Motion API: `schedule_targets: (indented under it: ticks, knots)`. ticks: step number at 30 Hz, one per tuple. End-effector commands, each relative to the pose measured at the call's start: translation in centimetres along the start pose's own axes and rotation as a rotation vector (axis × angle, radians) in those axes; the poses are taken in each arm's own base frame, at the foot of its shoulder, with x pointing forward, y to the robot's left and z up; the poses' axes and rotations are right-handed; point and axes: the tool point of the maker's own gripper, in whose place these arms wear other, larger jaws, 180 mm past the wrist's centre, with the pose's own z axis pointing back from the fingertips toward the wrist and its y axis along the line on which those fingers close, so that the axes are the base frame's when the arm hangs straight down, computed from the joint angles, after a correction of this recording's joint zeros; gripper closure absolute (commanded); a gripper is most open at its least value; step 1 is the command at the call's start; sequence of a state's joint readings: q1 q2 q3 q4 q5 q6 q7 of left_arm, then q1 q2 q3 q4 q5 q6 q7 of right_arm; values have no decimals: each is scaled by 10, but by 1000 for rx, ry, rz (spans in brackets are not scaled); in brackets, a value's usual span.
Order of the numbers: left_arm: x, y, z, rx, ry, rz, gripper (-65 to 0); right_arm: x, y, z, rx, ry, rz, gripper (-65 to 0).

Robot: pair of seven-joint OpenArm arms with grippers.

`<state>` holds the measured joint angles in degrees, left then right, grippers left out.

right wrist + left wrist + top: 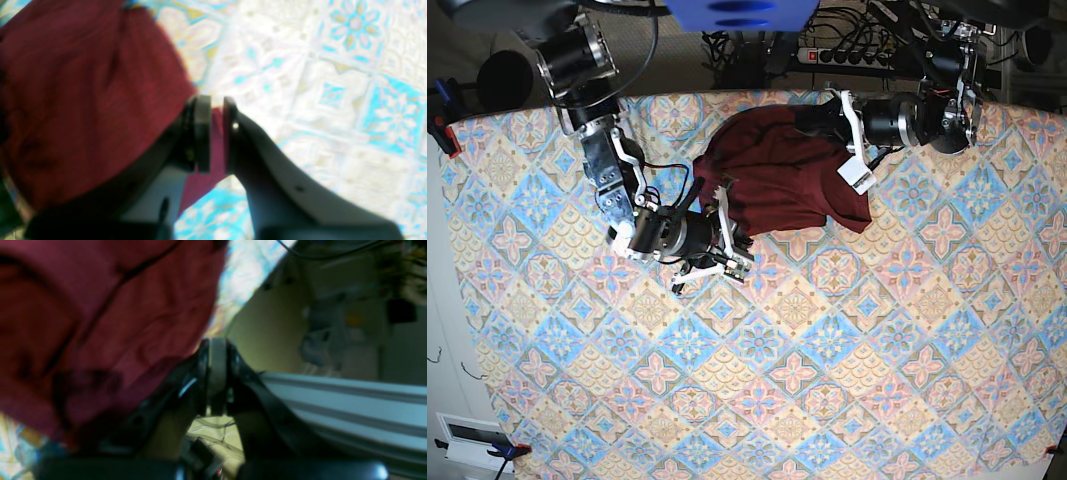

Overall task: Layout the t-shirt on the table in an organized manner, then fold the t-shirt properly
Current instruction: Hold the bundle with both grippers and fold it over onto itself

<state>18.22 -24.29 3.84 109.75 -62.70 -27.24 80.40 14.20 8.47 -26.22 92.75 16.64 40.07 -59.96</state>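
Wide table (827,400) draped in a pastel diamond-tile cloth of blue, pink and cream, seen from above, with a power strip (852,55) and tangled cables along the far edge. Bunched near the far middle of the table, the dark maroon t-shirt (782,180), crumpled rather than spread, one corner trailing toward the near right.

Reaching in from the left side of the overhead view, the right gripper (727,228), raised well over the cloth at the shirt's near-left edge. Up close from the right wrist camera, a thin strip of maroon fabric (217,140) pinched between the two pads, jaws drawn nearly together on it, the rest of the garment heaped to the left and patterned tablecloth (333,100) bright on the right.

Coming in from the right side of the overhead view, the left gripper (815,120), at the shirt's far-right edge, its tips lost against the dark cloth there. From the left wrist camera, blurred: pads (217,373) pressed flat together, no fabric seen between them, maroon folds (100,340) filling the left of the frame just beside the jaws, a pale aluminium rail (350,406) and a beige wall beyond on the right.
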Motion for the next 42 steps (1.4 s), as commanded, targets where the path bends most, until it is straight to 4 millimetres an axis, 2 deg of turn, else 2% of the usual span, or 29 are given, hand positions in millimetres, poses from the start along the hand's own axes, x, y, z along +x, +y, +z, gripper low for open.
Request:
schedule_targets:
  ticks: [1,3,6,9,11,14,16,18,21,22,23,24,26,29,37,42]
  knots:
    - [7,-6,0,-16,-21,-25,0,24,-13,5,-20,-66,12,-55]
    - [4,-1,-4,19,-3,-43,0,24,-11,-6,4,-57,-14,-55]
    - [1,4,-12,68,9,-77,0,21,-23,-19,17,-20,-46,-55]
    - [-2,8,-23,117,31,-115,0,4,-37,-31,31,49,-92,-55]
    - [-8,19,-26,171,59,-121,0,-14,-39,-40,52,101,-136,-55]
    - [-11,31,-34,224,60,-117,0,-35,-26,-56,98,157,-167,-55]
    - [-12,38,-36,255,62,-121,0,-51,-21,-61,95,232,-120,-55]
    - [-12,42,-38,273,61,-121,0,-57,-19,-62,84,276,-66,-55]
    - [-7,55,-38,303,56,-127,0,-49,-12,-63,86,278,-1,-55]
    - [-7,57,-38,307,58,-123,0,-51,-7,-63,92,288,15,-55]
    - [-5,60,-37,312,56,-121,0,-61,3,-63,108,314,13,-55]
    - [-1,64,-37,317,52,-124,0,-71,15,-62,124,333,10,-55]
    - [5,68,-36,324,48,-127,0,-78,21,-54,118,338,25,-55]
    - [19,75,-33,344,31,-146,0,-85,19,-37,85,341,65,-55]
    - [58,79,-31,369,-32,-199,0,-105,22,3,28,369,123,-55]
    - [80,82,-42,378,-58,-198,0,-113,17,30,-38,358,83,-55]
